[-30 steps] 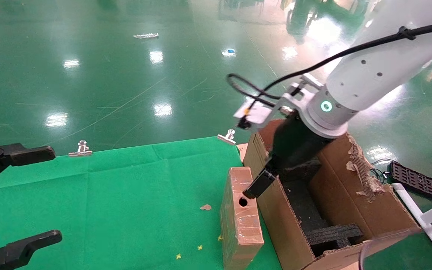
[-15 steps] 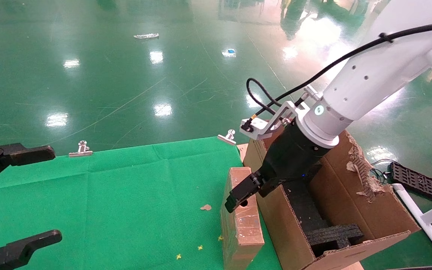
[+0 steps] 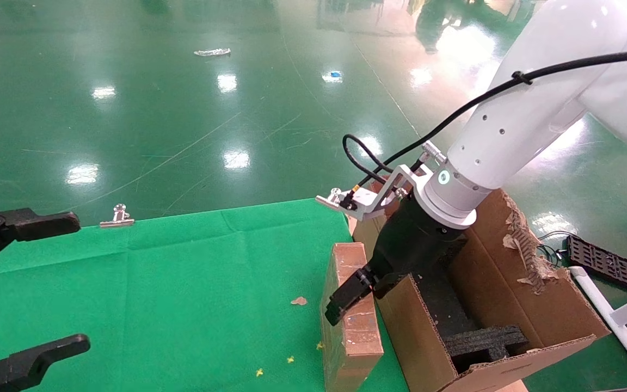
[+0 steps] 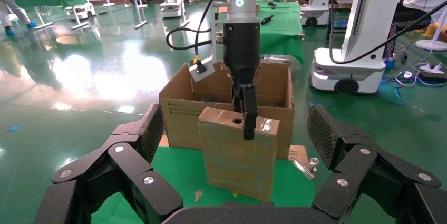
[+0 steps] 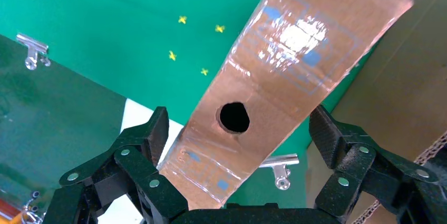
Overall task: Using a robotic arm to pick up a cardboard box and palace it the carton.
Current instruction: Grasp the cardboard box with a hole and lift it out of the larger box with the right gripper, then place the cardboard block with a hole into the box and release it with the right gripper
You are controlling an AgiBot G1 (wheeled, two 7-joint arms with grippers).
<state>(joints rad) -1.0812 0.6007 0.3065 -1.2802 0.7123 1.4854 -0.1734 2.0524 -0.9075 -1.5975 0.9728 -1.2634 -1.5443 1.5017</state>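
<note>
At the right edge of the green cloth-covered surface, the white tubular robotic arm reaches down from the upper right, its black right gripper lowered over the top of the small slim brown cardboard box with glossy tape. The box stands upright on the cloth, just left of the large brown corrugated carton with torn flaps; its narrow top face, with a round hole, points upward. In the right wrist view the fingers stand wide apart, one on each side of the box's top, straddling it without closing on it. In the head view one finger hangs against the box's left upper edge, near the hole. The left wrist view shows the same arm coming down from above with a finger in front of the box's upper face, beside the hole. Black foam inserts lie inside the carton, which sits just off the right end of the cloth. Silver binder clips pin the far edge of the cloth, and small yellow marks dot it near the box. The left gripper is parked at the far left of the scene over the cloth, well apart from the box, its black fingers spread wide and holding nothing
</note>
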